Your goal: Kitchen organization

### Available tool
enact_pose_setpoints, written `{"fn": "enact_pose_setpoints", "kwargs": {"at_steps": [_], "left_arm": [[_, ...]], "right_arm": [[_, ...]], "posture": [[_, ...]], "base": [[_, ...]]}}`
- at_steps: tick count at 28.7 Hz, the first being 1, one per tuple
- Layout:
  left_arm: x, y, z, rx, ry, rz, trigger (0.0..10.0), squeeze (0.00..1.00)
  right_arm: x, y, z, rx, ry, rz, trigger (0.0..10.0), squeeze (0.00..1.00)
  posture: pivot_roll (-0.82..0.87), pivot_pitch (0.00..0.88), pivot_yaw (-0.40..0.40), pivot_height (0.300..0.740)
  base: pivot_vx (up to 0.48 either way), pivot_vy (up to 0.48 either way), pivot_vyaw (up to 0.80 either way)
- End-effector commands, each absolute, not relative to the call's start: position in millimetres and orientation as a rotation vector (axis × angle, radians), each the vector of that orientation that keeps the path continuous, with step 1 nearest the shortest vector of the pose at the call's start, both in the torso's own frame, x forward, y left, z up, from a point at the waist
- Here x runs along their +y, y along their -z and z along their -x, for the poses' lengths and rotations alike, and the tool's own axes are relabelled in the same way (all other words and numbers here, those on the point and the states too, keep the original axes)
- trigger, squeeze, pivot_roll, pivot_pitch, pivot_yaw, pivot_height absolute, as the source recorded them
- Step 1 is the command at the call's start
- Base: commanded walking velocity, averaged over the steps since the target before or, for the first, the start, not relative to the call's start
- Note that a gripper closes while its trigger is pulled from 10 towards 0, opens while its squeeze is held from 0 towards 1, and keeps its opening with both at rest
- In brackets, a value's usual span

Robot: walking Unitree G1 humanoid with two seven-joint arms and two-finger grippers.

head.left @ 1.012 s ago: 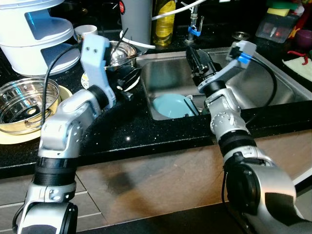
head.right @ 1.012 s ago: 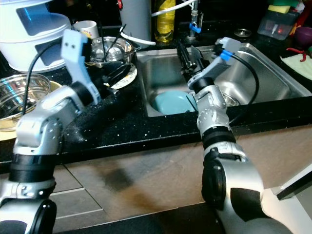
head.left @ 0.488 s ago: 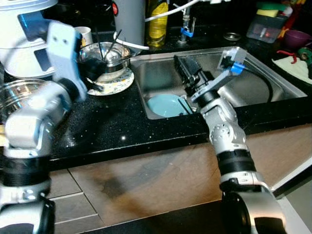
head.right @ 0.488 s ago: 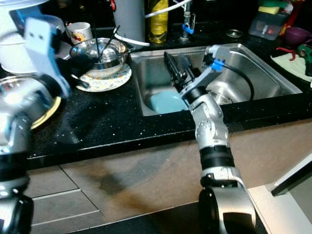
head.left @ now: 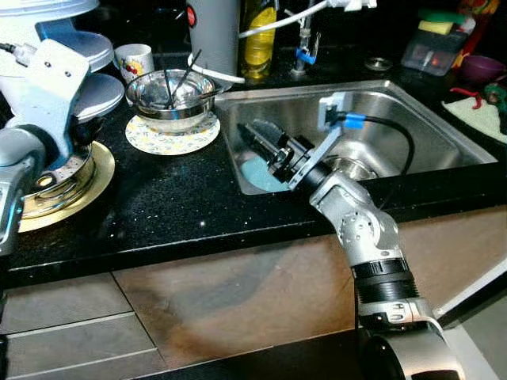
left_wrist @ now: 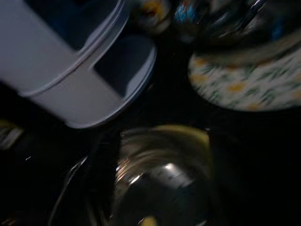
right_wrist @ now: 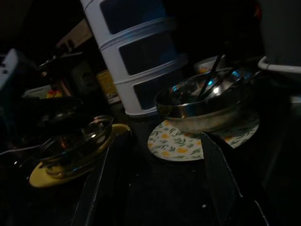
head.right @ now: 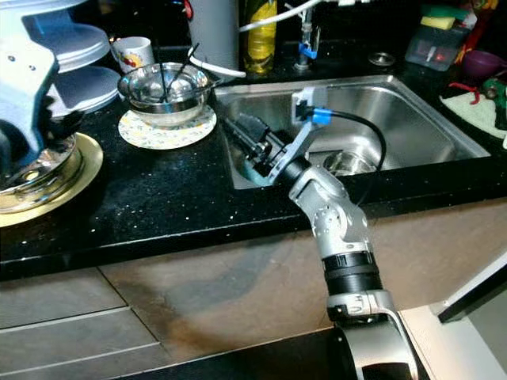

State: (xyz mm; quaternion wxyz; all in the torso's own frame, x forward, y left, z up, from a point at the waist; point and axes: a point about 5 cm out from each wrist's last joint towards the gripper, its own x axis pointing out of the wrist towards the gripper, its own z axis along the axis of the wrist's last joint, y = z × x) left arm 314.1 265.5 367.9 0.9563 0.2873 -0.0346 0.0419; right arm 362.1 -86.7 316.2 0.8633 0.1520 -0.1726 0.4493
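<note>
Two steel bowls stand on the black counter (head.left: pixel 190 206): one bowl with utensils (head.left: pixel 173 89) on a floral plate (head.left: pixel 173 134), one perforated bowl (head.right: pixel 36 170) on a yellow plate (head.right: pixel 79 178); right gripper (head.left: pixel 255 136), fingers parted wide and empty, reaches over the sink (head.left: pixel 412 119) above a blue dish (head.left: pixel 255 172); left gripper sits over the perforated bowl, finger state indiscernible.

Black speckled counter (head.left: pixel 198 214); white plate (head.left: pixel 173 134) with yellow-and-green floral print; yellow plate (head.left: pixel 87 186); pale blue dish (head.left: pixel 255 170), possibly a plate; silver sink (head.left: pixel 412 127).
</note>
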Motion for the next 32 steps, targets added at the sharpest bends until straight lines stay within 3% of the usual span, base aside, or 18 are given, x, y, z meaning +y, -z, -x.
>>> {"fn": "enact_pose_setpoints", "kwargs": {"at_steps": [1,2,3,4,5,15,26,28,29,30,32], "left_arm": [[271,-363,-314,-0.020,-0.132,-0.641,10.0,0.94],[273,-361,-314,-0.002,-0.143,-0.654,10.0,0.35],[273,-361,-314,-0.002,-0.143,-0.654,10.0,0.35],[274,-360,-314,0.014,-0.150,-0.661,10.0,0.25],[275,-359,-314,0.031,-0.158,-0.669,10.0,0.00],[278,-339,-313,0.179,-0.146,-0.663,10.0,0.00],[277,-338,-314,0.201,-0.140,-0.613,10.0,0.00],[275,-345,-314,0.142,-0.151,-0.611,7.2,0.00],[275,-345,-314,0.142,-0.151,-0.611,7.2,0.00],[272,-358,-316,0.045,-0.159,-0.580,10.0,0.00],[266,-368,-316,-0.024,-0.139,-0.527,10.0,0.00]], "right_arm": [[-85,-314,-358,-0.338,-0.968,-0.304,10.0,0.00],[-85,-313,-358,-0.330,-0.970,-0.299,10.0,0.00],[-85,-313,-358,-0.330,-0.970,-0.299,10.0,0.00],[-85,-313,-357,-0.325,-0.972,-0.295,10.0,0.00],[-85,-313,-356,-0.319,-0.974,-0.290,10.0,0.00],[-86,-314,-353,-0.298,-0.976,-0.259,10.0,0.00],[-87,-316,-352,-0.296,-0.980,-0.248,10.0,0.00],[-87,-318,-352,-0.301,-0.980,-0.249,10.0,0.00],[-87,-318,-352,-0.301,-0.980,-0.249,10.0,0.00],[-87,-320,-352,-0.307,-0.980,-0.252,10.0,0.00],[-88,-322,-352,-0.310,-0.981,-0.259,10.0,0.00]], "posture": [[0.03,0.204,-0.035,0.740],[0.03,0.205,-0.035,0.740],[0.03,0.205,-0.035,0.740],[0.03,0.205,-0.035,0.740],[0.03,0.203,-0.034,0.740],[0.03,0.202,-0.030,0.740],[0.04,0.202,-0.029,0.740],[0.03,0.202,-0.029,0.740],[0.03,0.202,-0.029,0.740],[0.03,0.201,-0.030,0.740],[0.03,0.201,-0.031,0.740]], "base": [[0.000,0.000,0.00],[0.000,0.000,0.00],[0.000,0.000,0.00],[0.000,0.000,0.00],[0.000,0.000,0.00],[0.000,0.000,0.00],[0.000,0.000,0.00],[0.000,0.000,0.00],[0.000,0.000,0.00],[0.000,0.000,0.00],[0.000,0.000,0.00]]}}
